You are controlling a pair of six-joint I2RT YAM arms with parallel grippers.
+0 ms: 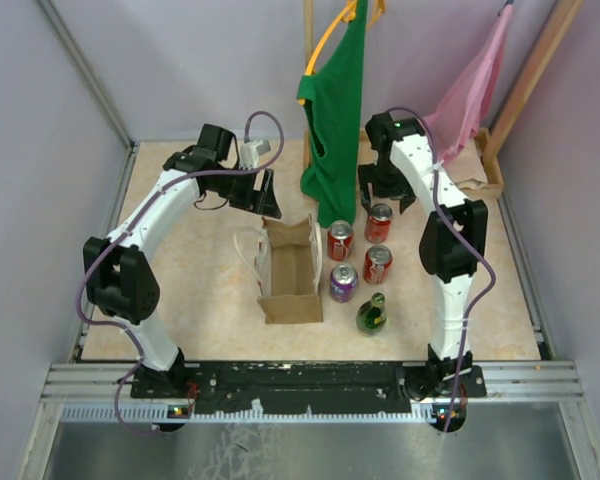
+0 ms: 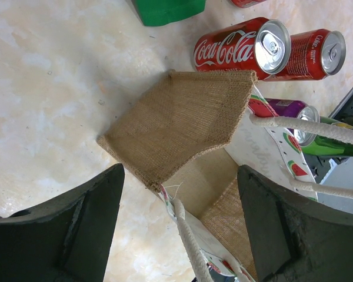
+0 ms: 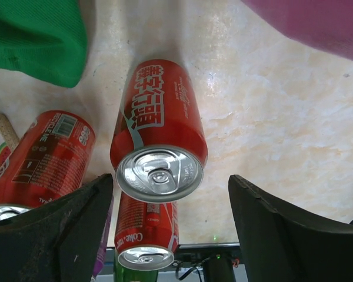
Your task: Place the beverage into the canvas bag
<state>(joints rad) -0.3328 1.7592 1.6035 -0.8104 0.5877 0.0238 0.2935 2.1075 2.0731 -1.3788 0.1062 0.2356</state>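
Canvas bag (image 1: 288, 298) gapes upright; left tool (image 2: 179, 170) spread open by it, right tool (image 3: 170, 176) spread open over red can (image 3: 159, 120).

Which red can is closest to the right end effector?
The rearmost red can, with white Chinese lettering, centred between the open fingers of the right end effector.

Bag (image 2: 182, 117): coarse, matt burlap-like weave on side panel; smooth printed cloth front. Handles (image 2: 306, 128): twisted white rope, rough. Cans (image 3: 159, 117): glossy red painted metal, bright bare-metal lids. Bottle (image 1: 371, 316): shiny green, glass or plastic unclear. Table (image 2: 47, 88): smooth, marbled, faintly glossy. Fingers (image 3: 282, 235): matt black plastic, slightly grainy. Green cloth (image 3: 35, 35): soft, matt fabric. Pink cloth (image 3: 317, 23): thin, matt.
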